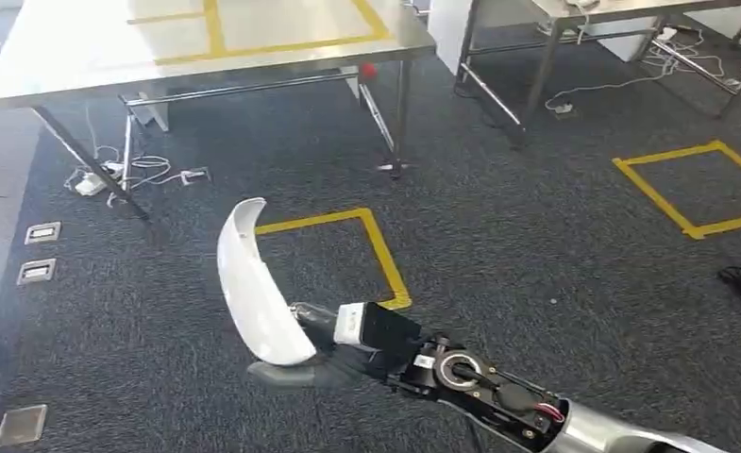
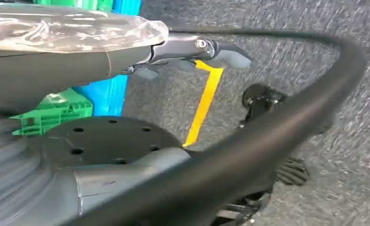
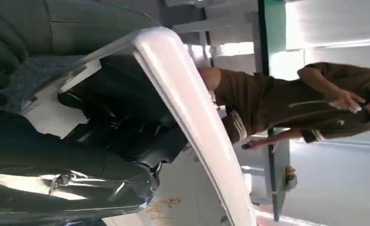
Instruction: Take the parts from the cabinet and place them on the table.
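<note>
A white curved shell part (image 1: pixel 253 288) stands upright in my right hand (image 1: pixel 324 363), which grips its lower end above the carpet. In the right wrist view the part (image 3: pixel 192 117) runs as a long white edge across the dark fingers (image 3: pixel 117 136) wrapped around it. The steel table (image 1: pixel 83 57), marked with yellow tape, stands ahead at the top of the head view, well beyond the part. My left hand (image 2: pixel 192 49) hangs over the floor, fingers stretched out and holding nothing.
A yellow tape square (image 1: pixel 376 250) lies on the carpet just beyond my right hand, another (image 1: pixel 692 184) to the right. Cables and a power strip (image 1: pixel 92 181) lie under the table. A person in a brown shirt (image 3: pixel 291 101) stands nearby. Green (image 2: pixel 51 110) and blue crates (image 2: pixel 107 94) are by my left side.
</note>
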Available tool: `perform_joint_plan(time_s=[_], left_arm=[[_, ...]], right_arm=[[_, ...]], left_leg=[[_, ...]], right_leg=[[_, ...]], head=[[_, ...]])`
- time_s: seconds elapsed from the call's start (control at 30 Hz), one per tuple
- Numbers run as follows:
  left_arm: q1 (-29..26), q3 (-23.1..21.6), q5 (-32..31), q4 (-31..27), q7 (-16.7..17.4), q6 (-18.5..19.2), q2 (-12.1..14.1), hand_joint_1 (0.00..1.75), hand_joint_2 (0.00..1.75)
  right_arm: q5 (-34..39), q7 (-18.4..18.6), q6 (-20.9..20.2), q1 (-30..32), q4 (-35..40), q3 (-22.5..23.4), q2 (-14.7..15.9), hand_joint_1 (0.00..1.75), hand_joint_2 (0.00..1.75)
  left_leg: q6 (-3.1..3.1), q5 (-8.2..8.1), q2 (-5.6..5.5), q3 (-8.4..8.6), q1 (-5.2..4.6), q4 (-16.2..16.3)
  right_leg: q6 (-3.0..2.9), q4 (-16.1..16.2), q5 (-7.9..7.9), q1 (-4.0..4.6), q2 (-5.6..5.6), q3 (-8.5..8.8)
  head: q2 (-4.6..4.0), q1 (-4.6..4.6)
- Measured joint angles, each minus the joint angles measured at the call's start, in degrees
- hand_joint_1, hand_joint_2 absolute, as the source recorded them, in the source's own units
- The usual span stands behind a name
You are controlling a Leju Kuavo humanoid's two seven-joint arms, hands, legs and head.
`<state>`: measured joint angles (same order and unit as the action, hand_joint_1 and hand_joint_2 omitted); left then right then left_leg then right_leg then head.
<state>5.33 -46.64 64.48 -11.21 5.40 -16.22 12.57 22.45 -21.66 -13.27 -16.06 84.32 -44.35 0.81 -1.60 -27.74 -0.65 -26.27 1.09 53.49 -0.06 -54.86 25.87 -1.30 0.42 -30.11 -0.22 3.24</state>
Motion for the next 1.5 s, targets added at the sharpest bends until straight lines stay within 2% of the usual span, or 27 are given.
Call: perform_joint_plan(time_s=[0.07,0.17,0.23,0.27,0.33,0.43,0.47,0.5,0.6,0.67,0.7,0.73,0.77,0.8,0.87,0.9,0.97,1.03,1.07,1.1,1.17,1.23,1.27,1.3,1.37,1.43,1.5], left_arm=[[0.09,-0.02,-0.11,0.0,-0.04,0.0,-0.09,0.0,1.75],[0.17,-0.02,-0.11,0.0,-0.04,0.0,-0.09,0.0,1.75],[-0.32,-0.02,-0.11,0.0,-0.02,0.0,-0.11,0.0,1.75],[-0.4,-0.02,-0.09,0.0,-0.02,0.0,-0.09,0.0,1.75],[-0.47,-0.02,-0.09,0.0,-0.02,0.0,0.09,0.0,1.75],[-0.4,-0.04,0.0,0.02,0.09,-0.02,0.2,0.0,1.75],[-0.44,-0.02,0.04,0.02,0.18,-0.07,0.15,0.0,1.75],[-0.44,-0.04,0.04,0.02,0.2,-0.04,0.15,0.0,1.75],[-0.33,-0.02,0.04,0.02,0.2,-0.04,0.09,0.0,1.75],[-0.34,0.0,0.04,0.02,0.17,0.04,0.02,0.0,1.75],[-0.38,0.0,0.0,0.02,0.17,0.09,-0.02,0.0,1.75],[-0.47,-0.02,-0.02,0.02,0.17,0.11,-0.06,0.0,1.75],[-0.56,0.0,-0.04,0.02,0.13,0.11,-0.13,0.0,1.75],[-0.56,-0.02,-0.11,0.02,0.13,0.17,-0.18,0.0,1.75],[-0.54,0.0,-0.17,0.09,0.02,0.28,-0.17,0.0,1.75],[-0.59,0.0,-0.2,0.09,0.0,0.35,-0.17,0.0,1.75],[-0.18,0.0,-0.2,0.11,-0.04,0.35,0.05,0.0,1.75],[0.14,-0.02,-0.22,0.11,-0.09,0.37,0.18,0.0,1.75],[0.25,-0.02,-0.22,0.11,-0.11,0.37,0.09,0.0,1.75],[0.25,-0.02,-0.22,0.11,-0.13,0.37,0.02,0.0,1.75],[0.15,-0.02,-0.2,0.11,-0.13,0.37,-0.02,0.0,1.75],[-0.18,-0.04,-0.11,0.11,-0.13,0.35,-0.09,0.0,1.75],[-0.27,-0.04,-0.04,0.11,-0.13,0.22,-0.04,0.0,1.75],[-0.31,-0.02,0.0,0.11,-0.13,0.13,-0.02,0.0,1.75],[-0.62,-0.02,0.0,0.13,-0.13,0.09,0.13,0.0,1.75],[-0.54,-0.04,0.0,0.13,-0.2,0.09,0.13,0.0,1.75],[-0.69,-0.04,-0.04,0.15,-0.22,0.09,0.06,0.0,1.75]], right_arm=[[0.0,-0.04,-0.04,-0.05,0.13,0.09,-0.02,1.71,1.75],[0.0,-0.02,-0.04,0.13,0.15,0.09,-0.02,1.71,1.75],[0.0,-0.04,-0.04,0.19,0.15,0.09,-0.02,1.71,1.75],[0.0,-0.04,-0.02,0.19,0.15,0.11,-0.02,1.71,1.75],[0.0,-0.09,-0.04,0.19,0.15,0.15,-0.02,1.71,1.75],[0.0,-0.04,-0.09,0.27,0.13,0.17,-0.07,1.71,1.75],[0.02,-0.04,-0.13,0.17,0.17,0.2,-0.07,1.71,1.75],[0.02,-0.18,-0.15,-0.03,0.31,0.22,-0.09,1.71,1.75],[0.02,-0.17,-0.15,-0.11,0.35,0.31,-0.07,1.71,1.75],[0.02,-0.13,-0.15,0.15,0.33,0.31,-0.04,1.71,1.75],[0.02,-0.11,-0.15,0.17,0.31,0.31,-0.02,1.71,1.75],[0.02,-0.11,-0.15,0.17,0.31,0.33,-0.02,1.71,1.75],[0.02,-0.13,-0.15,0.19,0.31,0.33,-0.02,1.71,1.75],[0.02,-0.11,-0.11,0.24,0.31,0.35,-0.02,1.71,1.75],[0.04,-0.15,-0.04,0.62,0.09,0.39,0.31,1.71,1.75],[0.18,-0.17,0.0,0.68,-0.02,0.3,0.33,1.71,1.75],[0.2,-0.17,-0.04,0.61,0.02,0.42,0.31,1.71,1.75],[0.26,-0.28,0.02,0.22,0.22,0.46,0.15,1.71,1.75],[0.28,-0.33,0.02,0.14,0.2,0.55,0.15,1.71,1.75],[0.28,-0.28,0.02,0.19,0.17,0.52,0.15,1.71,1.75],[0.28,-0.26,-0.04,0.36,0.17,0.46,0.15,1.71,1.75],[0.26,-0.28,-0.09,0.35,0.17,0.44,0.15,1.71,1.75],[0.28,-0.31,-0.15,0.36,0.17,0.44,0.15,1.71,1.75],[0.26,-0.31,-0.17,0.34,0.15,0.44,0.15,1.71,1.75],[0.28,-0.42,-0.26,0.29,0.11,0.42,0.15,1.71,1.75],[0.24,-0.39,-0.31,0.28,0.0,0.31,0.11,1.71,1.75],[0.24,-0.59,-0.39,0.18,0.02,0.37,0.11,1.71,1.75]], left_leg=[[-0.39,-0.84,0.28,-3.61,0.0,6.81],[-0.35,-5.66,0.3,-13.16,-0.06,18.68],[0.27,-3.4,0.29,-14.87,-0.23,16.95],[0.69,-0.8,0.3,-14.06,-0.44,13.01],[2.52,7.56,0.39,-11.85,-1.39,3.13],[2.59,6.43,0.24,-10.76,-1.97,2.31],[2.69,5.88,0.18,-10.27,-1.77,1.59],[2.88,5.51,0.24,-9.04,-1.53,1.35],[3.65,3.8,0.21,-6.27,-1.25,0.57],[3.75,2.19,0.11,-4.46,-1.25,0.54],[3.69,1.22,-0.01,-3.18,-1.23,0.54],[3.62,0.3,-0.12,-1.93,-1.19,0.53],[3.5,-0.68,-0.23,-0.58,-1.12,0.53],[3.33,-1.73,-0.35,0.88,-1.05,0.52],[2.9,-3.8,-0.41,2.9,-1.28,0.96],[2.51,-4.19,-0.99,2.92,-1.32,0.53],[1.82,-4.56,-0.64,3.73,-1.24,0.17],[1.27,-2.36,-0.47,0.99,-1.17,5.11],[0.9,-0.56,-0.15,-2.31,-1.14,10.18],[0.64,-0.83,0.02,-5.5,-1.07,14.23],[0.3,-5.65,0.16,-10.95,-0.87,18.94],[0.33,-9.47,0.18,-13.53,-0.74,17.62],[0.52,-8.47,0.18,-13.65,-0.72,14.52],[0.77,-5.57,0.19,-13.3,-0.74,10.9],[1.64,6.61,0.55,-12.91,-1.05,2.55],[2.04,5.73,0.36,-12.15,-1.46,2.47],[2.77,6.28,0.27,-10.4,-1.19,1.6]], right_leg=[[-0.64,0.85,0.78,-0.02,-0.3,1.66],[-1.04,0.9,2.11,0.39,-0.32,2.69],[-1.2,0.91,3.29,0.74,-0.04,4.22],[-1.17,0.93,4.01,0.86,0.0,5.16],[-1.08,1.09,5.64,1.04,-0.11,6.49],[-0.16,2.17,7.29,1.21,-0.09,7.71],[0.05,1.83,6.96,1.25,-0.04,9.46],[0.45,0.96,6.52,1.44,-0.05,9.26],[1.21,-11.54,6.54,1.16,-0.1,1.97],[1.6,-17.6,10.96,1.0,-0.12,-3.68],[1.75,-18.03,13.28,0.91,-0.12,-5.6],[1.78,-16.81,13.86,0.82,-0.14,-6.53],[1.79,-14.22,13.0,0.77,-0.15,-6.82],[1.75,-10.39,9.74,0.72,-0.17,-6.75],[1.36,-2.8,-4.38,0.77,-0.26,-7.7],[0.62,-3.52,-2.44,0.88,-0.54,-7.09],[-0.42,-3.22,-2.48,1.26,-0.24,-6.13],[-0.74,-2.21,-2.24,0.7,0.08,-4.74],[-1.08,-1.5,-1.87,0.59,-0.06,-3.74],[-1.25,-0.85,-1.49,0.59,-0.06,-2.83],[-1.28,0.18,-0.43,0.59,-0.06,-0.67],[-1.21,0.68,1.1,0.58,0.22,1.81],[-1.09,0.7,2.06,0.58,0.27,3.15],[-1.02,0.71,2.91,0.59,0.26,4.26],[-0.68,0.7,4.71,0.74,0.21,5.57],[0.02,1.45,6.79,1.01,0.36,6.63],[0.6,0.23,5.63,1.14,0.43,8.67]], head=[[0.0,-0.96],[0.0,-1.16],[0.0,-1.2],[0.0,-1.18],[0.0,-1.25],[0.0,-1.27],[0.0,-1.18],[0.0,-1.18],[0.0,-0.68],[0.0,-0.53],[0.0,-0.37],[0.0,-0.24],[0.0,-0.24],[0.0,-0.18],[0.0,0.09],[0.0,-0.15],[0.0,-0.37],[0.0,-0.28],[0.0,-0.79],[0.0,-0.81],[0.0,-0.88],[0.0,-0.87],[0.0,-0.94],[0.0,-1.01],[0.0,-1.31],[0.0,-1.33],[0.0,-1.25]])
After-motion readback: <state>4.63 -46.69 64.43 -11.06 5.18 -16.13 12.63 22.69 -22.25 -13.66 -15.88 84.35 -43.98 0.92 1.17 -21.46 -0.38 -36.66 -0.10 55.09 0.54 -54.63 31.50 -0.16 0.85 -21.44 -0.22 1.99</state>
